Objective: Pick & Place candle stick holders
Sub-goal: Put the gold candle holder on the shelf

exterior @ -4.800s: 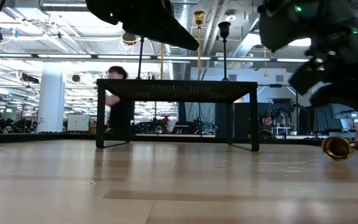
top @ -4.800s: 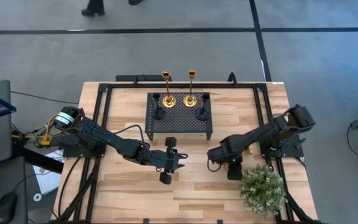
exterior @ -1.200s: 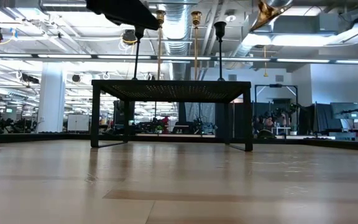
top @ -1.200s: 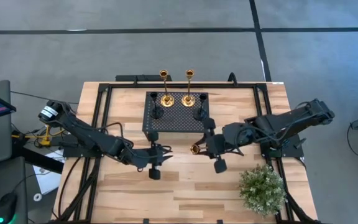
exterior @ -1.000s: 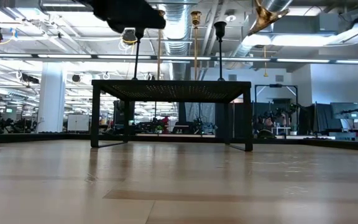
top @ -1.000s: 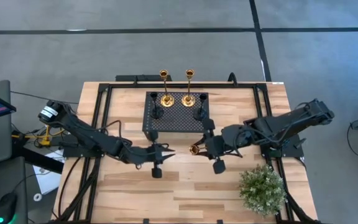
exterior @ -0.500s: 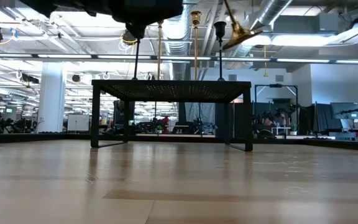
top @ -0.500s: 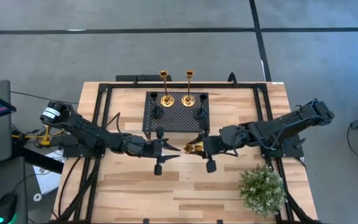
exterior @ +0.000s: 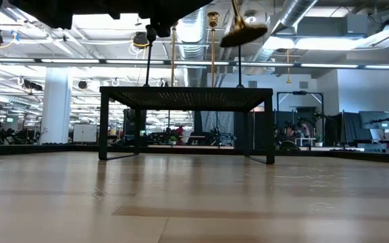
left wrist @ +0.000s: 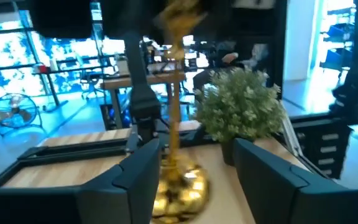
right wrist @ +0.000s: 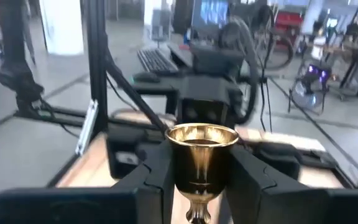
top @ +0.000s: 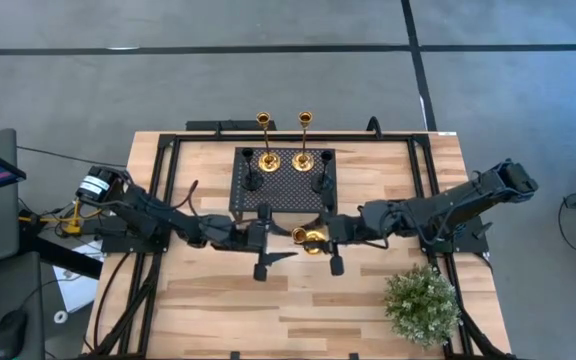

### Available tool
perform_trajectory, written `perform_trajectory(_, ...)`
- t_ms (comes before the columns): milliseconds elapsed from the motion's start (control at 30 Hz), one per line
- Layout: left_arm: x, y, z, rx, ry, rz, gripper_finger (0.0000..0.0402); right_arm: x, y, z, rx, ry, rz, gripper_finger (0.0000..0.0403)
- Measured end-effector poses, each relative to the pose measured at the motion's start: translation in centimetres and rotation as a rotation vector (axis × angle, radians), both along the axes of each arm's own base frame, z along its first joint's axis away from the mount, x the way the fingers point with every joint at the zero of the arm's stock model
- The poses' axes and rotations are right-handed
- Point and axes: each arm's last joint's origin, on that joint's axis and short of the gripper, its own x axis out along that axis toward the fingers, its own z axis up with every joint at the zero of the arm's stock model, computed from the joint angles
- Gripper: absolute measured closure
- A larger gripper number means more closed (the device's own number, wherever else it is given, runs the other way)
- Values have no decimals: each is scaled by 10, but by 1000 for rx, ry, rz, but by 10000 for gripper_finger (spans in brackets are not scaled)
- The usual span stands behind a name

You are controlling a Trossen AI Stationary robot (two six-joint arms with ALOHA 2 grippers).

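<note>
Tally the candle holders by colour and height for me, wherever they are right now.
Tall gold holders: 2, upright on the black stand
Short black holders: 2, on the stand
Short gold holder: 1, held by the right tool, off the stand
Total: 5

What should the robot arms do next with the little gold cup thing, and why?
Probably the left gripper should ease forward and close on the short gold holder. The right gripper holds it in the air in front of the stand, and the left's open fingers already sit either side of it.
</note>
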Motion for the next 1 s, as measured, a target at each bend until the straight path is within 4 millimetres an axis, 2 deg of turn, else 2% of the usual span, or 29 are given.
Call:
perform_trajectory(367, -1, 2, 8, -32, -85, -8, 203, 0, 0, 1, 6, -31, 0, 310)
perform_trajectory(667, 30, -3, 6, -33, -102, -3, 207, 0, -1, 3, 11, -59, -1, 310)
perform_trajectory(867, 32, -2, 8, -35, -113, 1, 210, 0, 0, 3, 11, -58, 1, 310)
perform_trajectory(1000, 32, -2, 9, -36, -115, 1, 235, 0, 0, 3, 5, -60, 1, 310)
